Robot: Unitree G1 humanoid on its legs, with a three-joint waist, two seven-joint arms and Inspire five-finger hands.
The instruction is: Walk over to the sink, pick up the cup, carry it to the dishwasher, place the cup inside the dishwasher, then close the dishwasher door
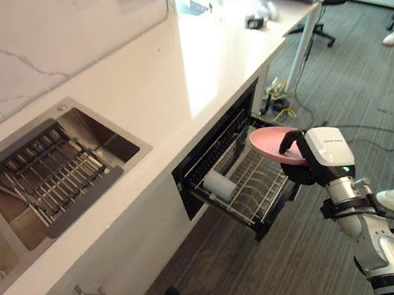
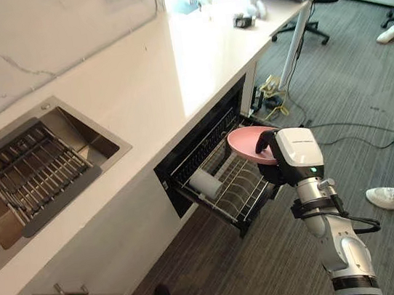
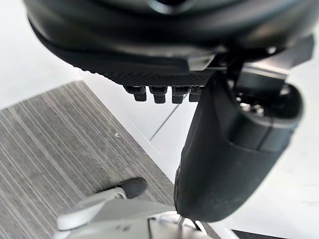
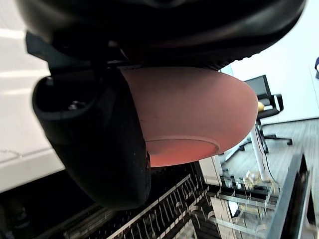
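Right hand (image 1: 297, 155) is clamping a pink bowl (image 1: 266, 140) over the dishwasher rack (image 1: 256, 192); slipping risks hitting the white cup (image 1: 219, 186) at 8 o'clock.

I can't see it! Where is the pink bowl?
In the eye views, right of centre, the right robot hand holds the pink bowl just above the pulled-out dishwasher rack, near the white cup lying in it.

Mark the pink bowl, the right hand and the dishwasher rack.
pink bowl (image 1: 266, 141): left eye view, its inner surface.
right hand (image 1: 290, 144): left eye view, thumb over the bowl's rim.
dishwasher rack (image 1: 256, 189): left eye view, bare wires near its middle.
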